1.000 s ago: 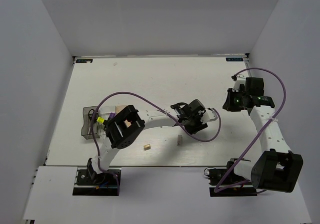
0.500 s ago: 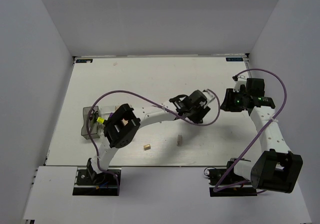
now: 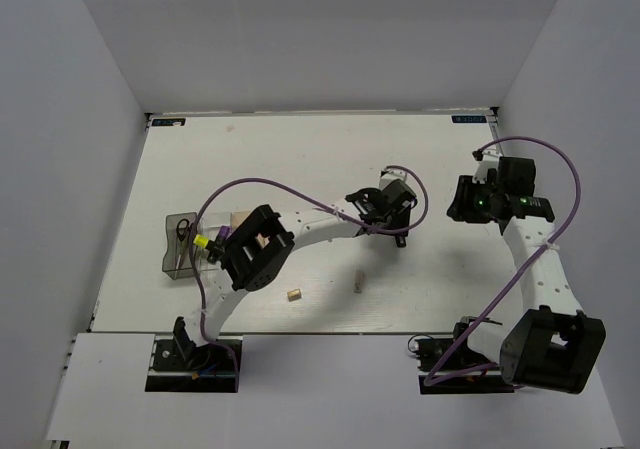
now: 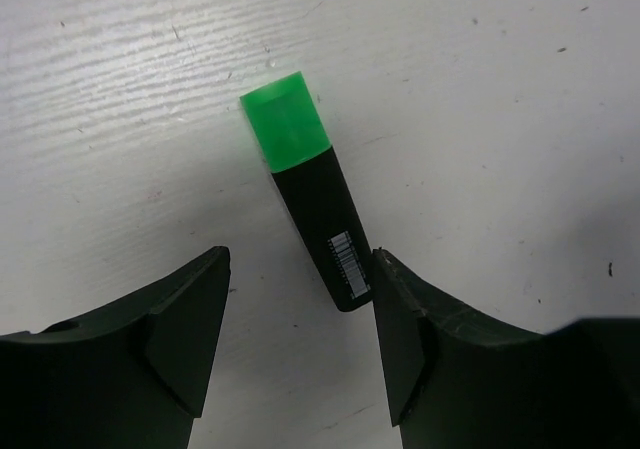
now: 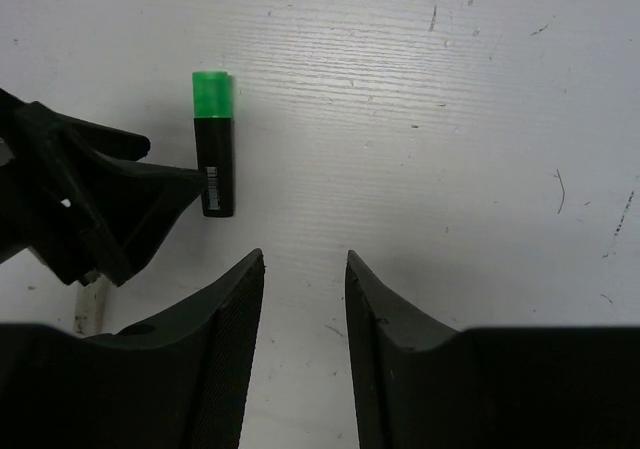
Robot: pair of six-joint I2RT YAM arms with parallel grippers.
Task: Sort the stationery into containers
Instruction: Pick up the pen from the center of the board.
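The left end effector (image 4: 300, 261) has swung to the blocky green-capped marker (image 4: 315, 209), jaws wide, empty; right end effector (image 5: 304, 259) parted, empty

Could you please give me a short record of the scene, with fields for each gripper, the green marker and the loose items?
green marker: flat on table, not gripped
left gripper: open, jaws either side of marker's black end
right gripper: open, empty
tan block: loose on table
grey bar: loose on table, right of block
dark box: near table's left edge
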